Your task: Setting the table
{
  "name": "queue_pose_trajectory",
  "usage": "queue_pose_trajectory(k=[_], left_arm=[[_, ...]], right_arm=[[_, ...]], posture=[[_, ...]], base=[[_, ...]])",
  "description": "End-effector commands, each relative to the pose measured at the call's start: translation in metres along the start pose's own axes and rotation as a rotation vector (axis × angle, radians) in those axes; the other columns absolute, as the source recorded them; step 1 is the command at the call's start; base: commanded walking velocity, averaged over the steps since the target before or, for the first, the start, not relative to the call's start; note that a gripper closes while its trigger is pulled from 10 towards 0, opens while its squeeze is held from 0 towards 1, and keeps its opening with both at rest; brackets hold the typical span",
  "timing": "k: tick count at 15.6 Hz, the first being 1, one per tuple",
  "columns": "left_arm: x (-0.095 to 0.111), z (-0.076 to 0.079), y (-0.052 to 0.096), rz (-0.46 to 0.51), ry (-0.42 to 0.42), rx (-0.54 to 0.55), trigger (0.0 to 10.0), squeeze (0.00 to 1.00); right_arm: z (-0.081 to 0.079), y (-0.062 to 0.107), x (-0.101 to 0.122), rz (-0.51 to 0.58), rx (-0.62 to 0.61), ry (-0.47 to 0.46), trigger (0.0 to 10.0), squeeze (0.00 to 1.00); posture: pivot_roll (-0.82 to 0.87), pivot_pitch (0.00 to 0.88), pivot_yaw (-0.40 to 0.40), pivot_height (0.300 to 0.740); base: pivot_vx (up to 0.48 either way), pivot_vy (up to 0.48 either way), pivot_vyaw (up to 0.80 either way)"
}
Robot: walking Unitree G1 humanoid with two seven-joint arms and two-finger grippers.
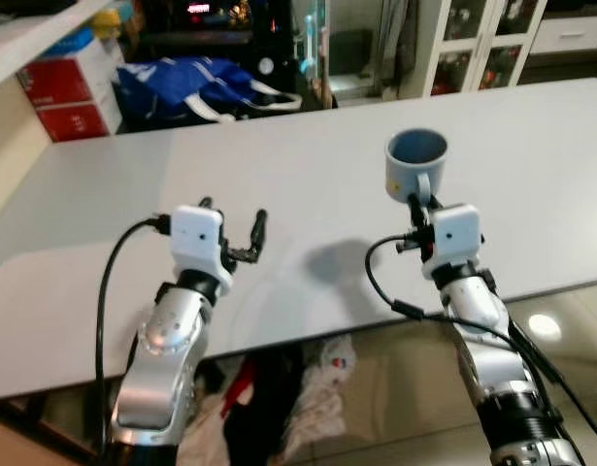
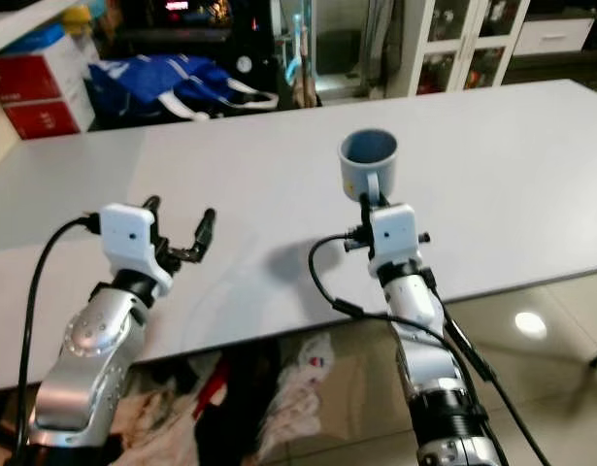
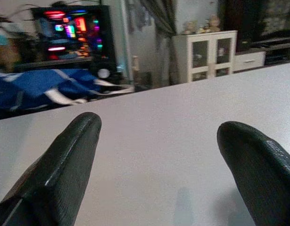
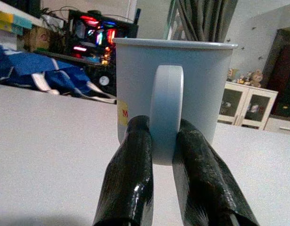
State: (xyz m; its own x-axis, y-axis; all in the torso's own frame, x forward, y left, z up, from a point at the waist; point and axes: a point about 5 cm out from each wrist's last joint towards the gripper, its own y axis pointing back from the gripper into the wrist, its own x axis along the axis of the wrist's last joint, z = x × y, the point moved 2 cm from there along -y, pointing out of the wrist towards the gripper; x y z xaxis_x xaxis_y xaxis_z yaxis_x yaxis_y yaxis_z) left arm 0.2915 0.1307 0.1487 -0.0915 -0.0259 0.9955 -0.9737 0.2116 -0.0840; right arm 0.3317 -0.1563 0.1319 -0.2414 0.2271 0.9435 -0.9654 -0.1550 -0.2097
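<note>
- Pale blue-grey and upright, the mug [image 1: 415,160] you are handling sits right of centre in the head view, over the white tabletop [image 1: 308,175], handle turned toward the robot.
- Your right gripper [image 4: 163,155] has its jaws pinching the mug's handle [image 4: 167,113] from both sides; in the right wrist view you see the two black fingers [image 4: 130,183] pressed against the loop, with a small yellow and red sticker low on the mug wall beside them.
- You cannot tell from these frames whether the mug's base touches the tabletop or hangs just above it.
- Your left gripper [image 1: 235,228] is at lower left of the head view, above the near part of the tabletop, jaws spread wide with nothing between them; the left wrist view shows bare white surface between the two fingertips [image 3: 69,155].
- The two grippers are well apart, the mug further up the frame than either wrist.
- At the upper left of the head view, beyond the tabletop's far edge, you have a blue bag [image 1: 196,87] with white straps and red boxes [image 1: 70,92].
- At the upper right stands a white cabinet [image 1: 478,44] with glass doors.
- Below the near edge, crumpled clothes [image 1: 279,398] lie on the floor.
</note>
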Motion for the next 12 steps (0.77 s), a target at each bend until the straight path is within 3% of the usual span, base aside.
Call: queue_pose_trajectory(k=[1, 5, 12], left_arm=[[0.004, 0.000, -0.002, 0.011, -0.006, -0.016, 10.0, 0.00], [0.006, 0.002, -0.005, 0.017, 0.010, -0.015, 10.0, 0.00], [0.003, -0.002, -0.004, -0.005, 0.001, 0.028, 10.0, 0.00]], right_arm=[[0.001, -0.003, 0.005, 0.026, -0.012, -0.004, 0.0, 0.00], [-0.001, -0.010, 0.005, 0.026, -0.013, -0.026, 0.0, 0.00], [-0.011, -0.015, 0.002, 0.016, 0.042, -0.065, 0.0, 0.00]], posture=[[-0.08, 0.000, 0.079, 0.740], [-0.08, 0.000, 0.080, 0.740], [-0.06, 0.000, 0.074, 0.740]], base=[[0.382, -0.285, 0.00], [0.405, -0.194, 0.00], [0.000, 0.000, 0.00]])
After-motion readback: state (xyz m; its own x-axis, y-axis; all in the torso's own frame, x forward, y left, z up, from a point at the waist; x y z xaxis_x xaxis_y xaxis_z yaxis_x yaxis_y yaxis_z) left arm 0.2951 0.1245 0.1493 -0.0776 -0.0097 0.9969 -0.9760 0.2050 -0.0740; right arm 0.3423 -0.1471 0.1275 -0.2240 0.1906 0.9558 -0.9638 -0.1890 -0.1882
